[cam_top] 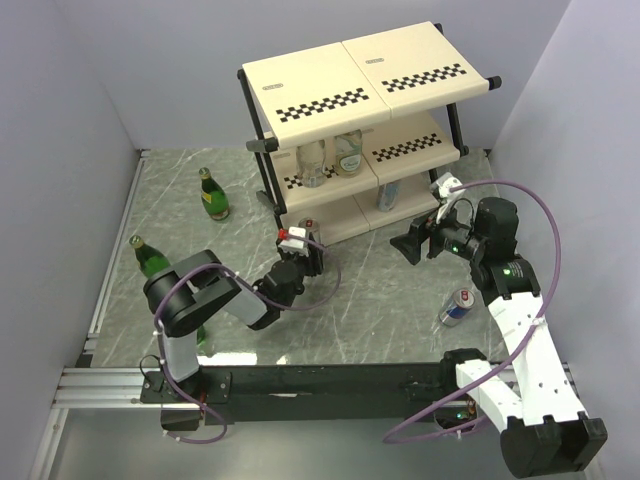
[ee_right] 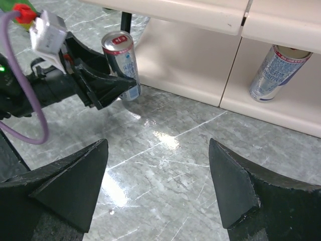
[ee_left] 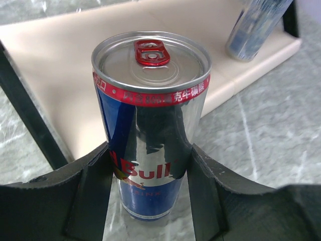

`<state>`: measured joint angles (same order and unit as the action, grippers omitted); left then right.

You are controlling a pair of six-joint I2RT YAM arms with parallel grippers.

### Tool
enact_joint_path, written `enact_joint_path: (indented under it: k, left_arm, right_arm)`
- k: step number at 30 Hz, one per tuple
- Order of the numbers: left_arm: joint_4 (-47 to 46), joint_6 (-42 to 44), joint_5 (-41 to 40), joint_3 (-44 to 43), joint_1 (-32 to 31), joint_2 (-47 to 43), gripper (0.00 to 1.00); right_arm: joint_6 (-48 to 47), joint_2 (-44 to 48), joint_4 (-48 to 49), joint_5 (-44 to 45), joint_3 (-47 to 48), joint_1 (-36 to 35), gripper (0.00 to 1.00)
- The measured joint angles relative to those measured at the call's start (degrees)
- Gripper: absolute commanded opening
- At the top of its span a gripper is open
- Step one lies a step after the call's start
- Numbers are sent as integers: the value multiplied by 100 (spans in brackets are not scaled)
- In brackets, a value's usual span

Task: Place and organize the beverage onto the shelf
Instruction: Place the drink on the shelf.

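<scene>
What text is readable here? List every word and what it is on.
"Bull": slim silver-and-blue can in the left gripper.
Chinese characters on its red rim band: too small to read.
Second can on the cream shelf panel, green glass bottles' yellow labels: blurred.

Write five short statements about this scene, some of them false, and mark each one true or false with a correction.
1. The left gripper holds a silver-and-blue can upright. True.
2. The right gripper is shut. False: its jaws stand wide open and hold nothing.
3. Two clear bottles stand on the middle tier of the shelf. True.
4. All three cans are on the shelf. False: one is in the left gripper, a second can stands on the bottom tier, and a third can stands on the table beside the right arm.
5. A green bottle stands on the top tier. False: the green bottles in view stand on the table, left of the shelf.
</scene>
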<state>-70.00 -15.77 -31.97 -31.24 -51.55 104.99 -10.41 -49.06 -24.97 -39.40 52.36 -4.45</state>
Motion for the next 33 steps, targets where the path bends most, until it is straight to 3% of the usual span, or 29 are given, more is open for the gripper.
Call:
enact_joint_path:
  k: [20,33]
  left_arm:
    - [-17,256,363,28,11,-72,0]
    - [-39,511,188,-581,122,-70,0]
  right_arm:
    - [-470,-275,-448,-686,-20,72,87]
    - [-511,-275,-474,-732,-20,140,87]
